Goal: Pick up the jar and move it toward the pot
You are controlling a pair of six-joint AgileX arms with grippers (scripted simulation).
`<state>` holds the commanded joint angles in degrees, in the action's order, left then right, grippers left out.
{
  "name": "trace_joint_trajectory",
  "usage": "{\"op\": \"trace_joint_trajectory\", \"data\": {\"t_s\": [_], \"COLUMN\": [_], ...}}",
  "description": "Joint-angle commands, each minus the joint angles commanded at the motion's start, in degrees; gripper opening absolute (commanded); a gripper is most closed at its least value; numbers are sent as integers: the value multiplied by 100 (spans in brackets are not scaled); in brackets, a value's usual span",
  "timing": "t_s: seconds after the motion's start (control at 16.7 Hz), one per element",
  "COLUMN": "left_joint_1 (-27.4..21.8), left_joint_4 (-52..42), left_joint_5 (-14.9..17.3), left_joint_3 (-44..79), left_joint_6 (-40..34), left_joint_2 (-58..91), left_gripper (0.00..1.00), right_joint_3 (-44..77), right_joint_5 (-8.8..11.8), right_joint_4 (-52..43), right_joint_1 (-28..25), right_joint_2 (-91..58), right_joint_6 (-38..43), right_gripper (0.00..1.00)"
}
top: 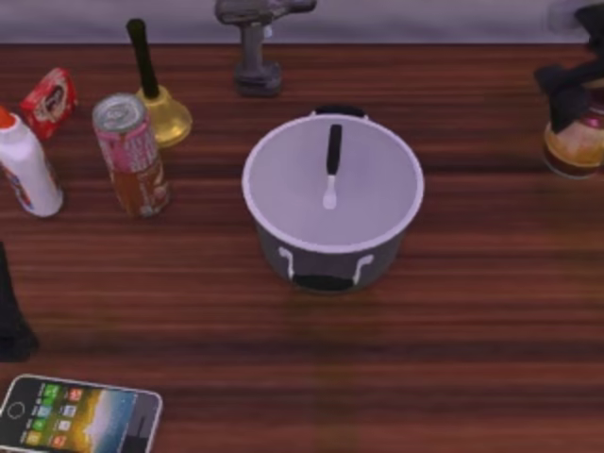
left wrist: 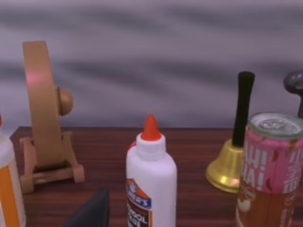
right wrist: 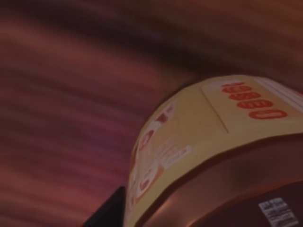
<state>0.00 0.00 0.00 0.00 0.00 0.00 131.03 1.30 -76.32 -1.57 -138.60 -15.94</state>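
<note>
The jar (top: 574,149) stands at the far right edge of the table, amber glass with a yellow-tan label. My right gripper (top: 569,99) is directly over it, covering its top. In the right wrist view the jar (right wrist: 203,142) fills the lower right of the picture, with one dark finger (right wrist: 106,213) pressed against its label. The gripper is shut on the jar. The pot (top: 283,260), dark grey with a pale lid and black bar handle, sits in the middle of the table, well to the jar's left. My left gripper (top: 11,326) stays parked at the left edge, open.
At the back left stand a white glue bottle (top: 28,170), a pink drink can (top: 132,156), a brass bell (top: 160,109) and a red box (top: 47,99). A drill (top: 257,47) lies behind the pot. A phone (top: 80,415) lies at the front left.
</note>
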Motion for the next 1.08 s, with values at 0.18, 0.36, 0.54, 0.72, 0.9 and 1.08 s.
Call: {"op": "trace_joint_trajectory", "data": {"t_s": [0.18, 0.36, 0.54, 0.72, 0.9, 1.08], "left_joint_1": [0, 0, 0, 0, 0, 0], "left_joint_4": [0, 0, 0, 0, 0, 0], "left_joint_5": [0, 0, 0, 0, 0, 0], "left_joint_3": [0, 0, 0, 0, 0, 0], "left_joint_6": [0, 0, 0, 0, 0, 0], "left_joint_2": [0, 0, 0, 0, 0, 0], "left_gripper": [100, 100, 100, 100, 100, 100], "right_joint_3": [-1022, -1744, -1927, -1907, -1967, -2173], "right_joint_5": [10, 17, 19, 21, -5, -85], "right_joint_4": [30, 12, -4, -4, 67, 310], "right_joint_1": [-41, -78, -90, -56, -169, -482], "right_joint_2": [998, 1690, 1868, 1851, 1827, 1804], "right_joint_6": [5, 5, 4, 14, 233, 963], "right_gripper": [0, 0, 0, 0, 0, 0]}}
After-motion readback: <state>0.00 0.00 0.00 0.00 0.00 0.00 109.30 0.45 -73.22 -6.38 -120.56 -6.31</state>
